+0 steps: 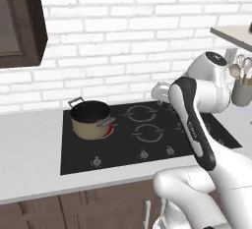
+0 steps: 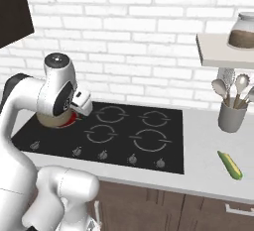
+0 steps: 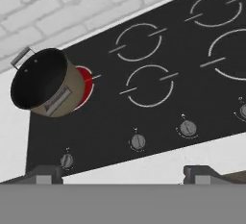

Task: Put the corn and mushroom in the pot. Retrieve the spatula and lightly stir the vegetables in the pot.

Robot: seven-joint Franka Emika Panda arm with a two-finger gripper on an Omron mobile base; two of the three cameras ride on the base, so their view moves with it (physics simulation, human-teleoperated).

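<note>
Pincer (image 3: 120,175) spread and empty above the stove's front edge; the corn (image 2: 230,165) lies far off at four o'clock on the counter (image 2: 208,170), long axis running diagonally, while the empty pot (image 1: 90,119) sits at ten o'clock.

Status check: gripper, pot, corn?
Gripper open, empty, above the cooktop. Pot on the red-lit burner, looks empty. Corn on the counter right of the cooktop, below the utensil cup. Nothing blocking.
</note>
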